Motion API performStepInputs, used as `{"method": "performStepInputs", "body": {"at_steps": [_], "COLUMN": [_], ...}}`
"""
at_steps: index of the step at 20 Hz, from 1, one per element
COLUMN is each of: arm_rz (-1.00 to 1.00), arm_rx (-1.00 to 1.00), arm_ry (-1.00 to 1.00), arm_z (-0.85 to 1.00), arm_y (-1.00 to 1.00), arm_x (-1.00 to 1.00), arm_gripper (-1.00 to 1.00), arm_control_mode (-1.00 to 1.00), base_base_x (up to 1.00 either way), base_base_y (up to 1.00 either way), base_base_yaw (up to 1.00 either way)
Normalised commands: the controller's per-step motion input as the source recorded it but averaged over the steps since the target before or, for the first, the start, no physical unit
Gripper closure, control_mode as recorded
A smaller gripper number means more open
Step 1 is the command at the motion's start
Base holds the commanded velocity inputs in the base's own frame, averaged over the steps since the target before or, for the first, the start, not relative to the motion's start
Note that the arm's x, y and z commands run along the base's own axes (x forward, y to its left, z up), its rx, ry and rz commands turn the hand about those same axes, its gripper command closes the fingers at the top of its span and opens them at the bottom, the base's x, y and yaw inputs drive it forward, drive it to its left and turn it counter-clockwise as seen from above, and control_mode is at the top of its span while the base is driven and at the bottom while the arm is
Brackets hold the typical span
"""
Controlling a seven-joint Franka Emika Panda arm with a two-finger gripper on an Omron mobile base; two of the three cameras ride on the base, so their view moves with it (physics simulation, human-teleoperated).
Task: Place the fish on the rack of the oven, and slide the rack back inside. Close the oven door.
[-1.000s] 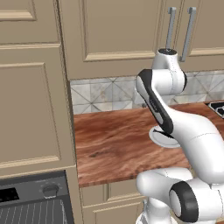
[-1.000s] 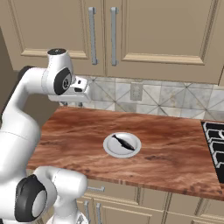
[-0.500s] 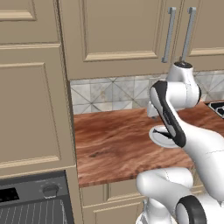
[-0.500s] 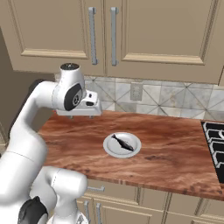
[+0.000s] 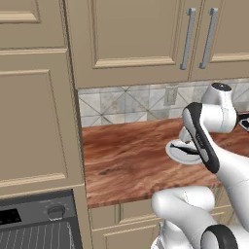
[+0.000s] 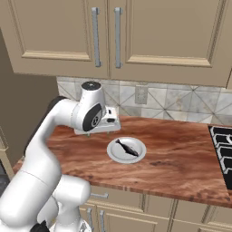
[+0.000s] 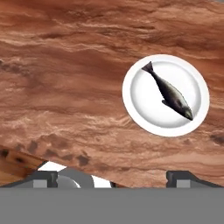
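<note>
The fish (image 6: 126, 147) is small and dark and lies on a white plate (image 6: 115, 156) on the wooden counter. Looking down from the hand, the fish (image 7: 169, 92) lies diagonally on the plate (image 7: 133, 105), up and right of my gripper (image 7: 114, 177). My gripper (image 6: 102, 132) hangs open over the counter just left of the plate, holding nothing. The arm partly covers the plate (image 5: 176, 154) in the left base view. The oven (image 5: 29, 216) shows its control strip and a knob at lower left. Thin silver bars below it look like the rack (image 5: 34, 239). Only the top of the oven door is in view.
A black stove burner (image 6: 223, 144) sits at the counter's right end. Beige upper cabinets with bar handles (image 6: 95, 36) hang above a tiled backsplash with an outlet (image 6: 141, 94). A tall beige cabinet (image 5: 34, 112) stands over the oven. Bare counter (image 6: 181, 156) lies right of the plate.
The arm has swung from the counter's left end toward the plate and lowered a little. The jaws have spread wide open. The plate and fish have not moved.
</note>
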Motion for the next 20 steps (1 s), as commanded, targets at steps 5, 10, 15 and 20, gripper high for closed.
{"method": "performStepInputs", "body": {"at_steps": [5,10,15,20], "arm_rz": [0.07,0.03,0.09,0.14], "arm_rx": [-0.08,-0.06,0.0,0.0], "arm_ry": [0.0,0.06,0.0,0.0], "arm_z": [-0.59,-0.44,-0.33,-0.17], "arm_y": [-0.57,-0.41,-0.28,-0.17], "arm_x": [0.18,0.29,0.21,0.32], "arm_gripper": [-1.0,-1.0,-1.0,-1.0], "arm_control_mode": [-1.0,-1.0,-1.0,-1.0], "base_base_x": [0.0,0.0,0.0,0.0], "base_base_y": [0.0,0.0,0.0,0.0], "base_base_yaw": [0.0,0.0,0.0,0.0]}}
